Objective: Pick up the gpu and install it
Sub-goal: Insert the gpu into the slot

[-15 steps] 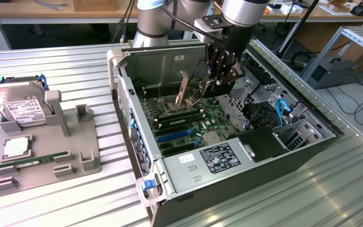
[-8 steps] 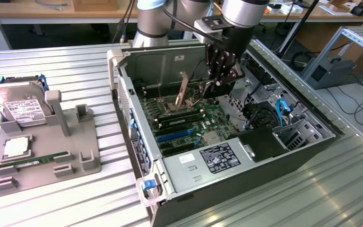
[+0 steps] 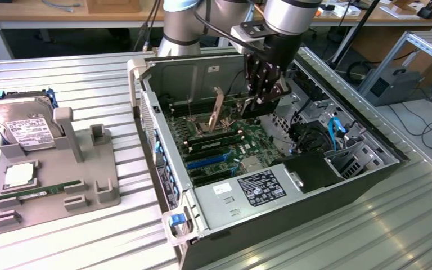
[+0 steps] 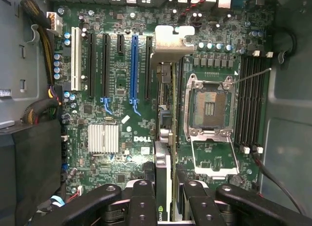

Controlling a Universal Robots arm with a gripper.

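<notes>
One gpu (image 4: 165,160) gripped edgewise inside the pincer (image 4: 169,189).

Gripping gpu (image 4: 169,153) edge-on between black fingers (image 4: 141,206), silvery bracket (image 4: 171,41) at far end, over green motherboard (image 4: 117,114), between empty processor socket (image 4: 210,109) and black slot (image 4: 147,65) beside blue slot (image 4: 133,65).

Bright light glares off the ribbed table (image 3: 366,236)

Lab: wooden workbenches (image 3: 51,21), floor cables (image 3: 430,126), slatted table (image 3: 66,76).
</notes>
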